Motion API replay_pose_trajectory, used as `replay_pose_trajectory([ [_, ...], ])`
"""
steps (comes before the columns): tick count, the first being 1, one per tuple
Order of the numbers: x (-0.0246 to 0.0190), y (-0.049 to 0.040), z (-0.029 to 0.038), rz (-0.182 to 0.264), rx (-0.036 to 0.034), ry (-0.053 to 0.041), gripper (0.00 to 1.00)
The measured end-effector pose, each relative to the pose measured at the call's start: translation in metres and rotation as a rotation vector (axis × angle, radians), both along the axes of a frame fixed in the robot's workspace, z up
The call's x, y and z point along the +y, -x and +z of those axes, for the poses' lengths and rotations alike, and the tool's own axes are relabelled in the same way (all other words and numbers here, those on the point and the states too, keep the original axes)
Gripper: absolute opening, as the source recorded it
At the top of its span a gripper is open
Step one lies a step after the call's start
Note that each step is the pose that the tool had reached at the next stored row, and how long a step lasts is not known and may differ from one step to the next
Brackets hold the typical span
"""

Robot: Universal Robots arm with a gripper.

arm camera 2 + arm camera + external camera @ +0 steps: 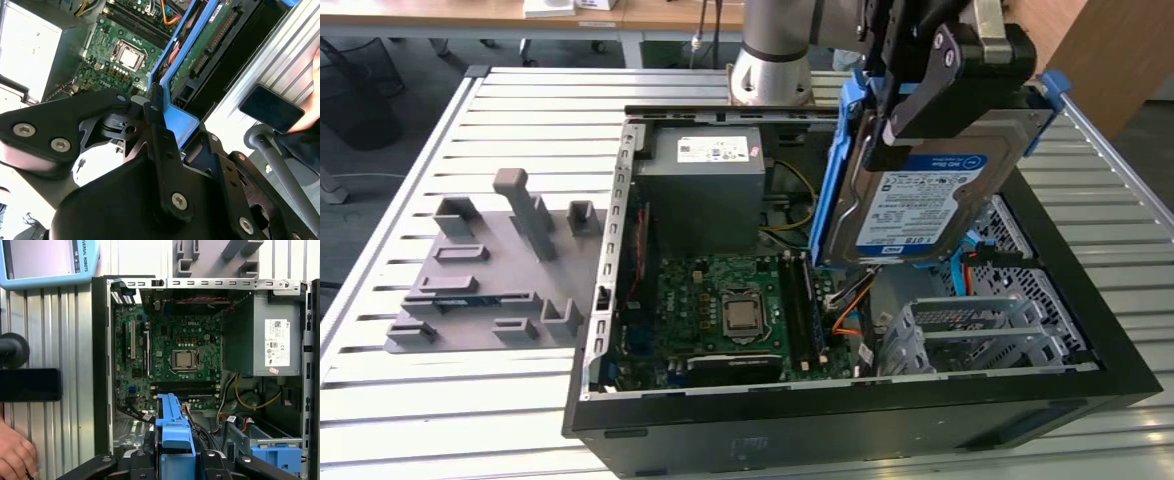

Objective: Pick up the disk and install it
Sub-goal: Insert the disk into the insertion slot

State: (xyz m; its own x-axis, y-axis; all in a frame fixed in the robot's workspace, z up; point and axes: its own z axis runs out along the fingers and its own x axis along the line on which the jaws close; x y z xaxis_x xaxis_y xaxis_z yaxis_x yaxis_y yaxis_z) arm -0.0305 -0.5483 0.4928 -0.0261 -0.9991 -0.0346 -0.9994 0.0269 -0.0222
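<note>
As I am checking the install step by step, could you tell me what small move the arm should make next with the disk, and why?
Probably ease the disk down toward the metal drive cage: the gripper is shut on it, holding it on edge above the open case, not yet touching the cage.

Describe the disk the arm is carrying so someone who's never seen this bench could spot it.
Find the open black computer case on the slatted metal table. Above its side toward the exterior view's right, the end effector holds the disk on edge. It is flat and silver-grey with a blue frame and a white-and-blue label, unlike the boxy grey power supply inside the case.
</note>
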Motion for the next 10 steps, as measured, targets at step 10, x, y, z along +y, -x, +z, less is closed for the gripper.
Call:
replay_pose_trajectory([
  [10,-0.0098,-0.0044,-0.0081,0.000,-0.0013,0.0003,0.36],
])
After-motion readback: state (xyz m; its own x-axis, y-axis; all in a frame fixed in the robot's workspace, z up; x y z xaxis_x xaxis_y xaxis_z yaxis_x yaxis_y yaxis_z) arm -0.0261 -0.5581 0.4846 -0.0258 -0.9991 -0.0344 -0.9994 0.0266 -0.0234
